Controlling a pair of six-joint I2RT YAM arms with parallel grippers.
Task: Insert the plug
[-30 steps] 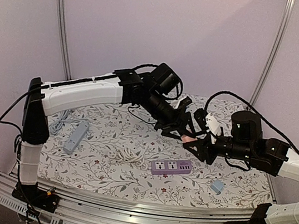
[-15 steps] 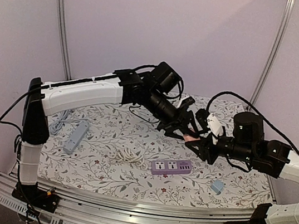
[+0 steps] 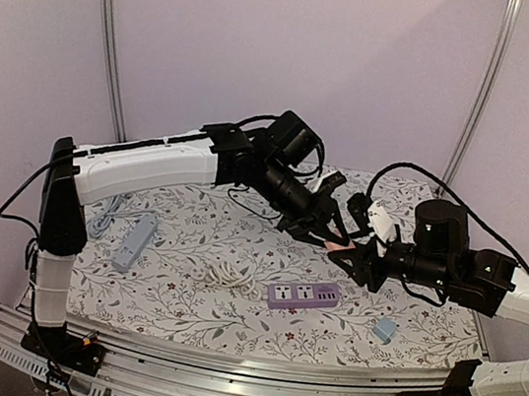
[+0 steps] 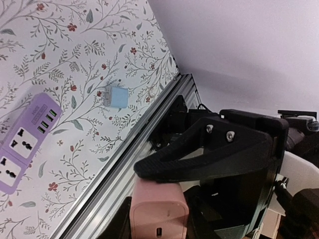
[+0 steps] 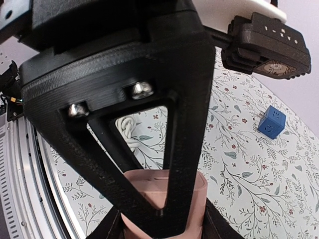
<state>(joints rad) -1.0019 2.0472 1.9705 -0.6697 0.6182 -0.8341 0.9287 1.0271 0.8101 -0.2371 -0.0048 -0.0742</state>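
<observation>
A floral-patterned bench (image 3: 200, 228) carries a grey-blue power strip (image 3: 135, 243) near its left edge, a coiled white cord (image 3: 225, 274) lies toward the middle, and a small light-blue adapter (image 3: 384, 329) sits near the front right corner

Found pink plug (image 4: 159, 219) cut off at the bottom edge of the left wrist view, prongs unseen; half covered by a black finger (image 5: 187, 124) in the right wrist view. From above, saw only a pink sliver between left gripper (image 3: 324, 231) and right gripper (image 3: 351, 257). Could not confirm the left grip. Noted purple power strip (image 4: 22, 144) clipped at the left wrist view's left edge.
</observation>
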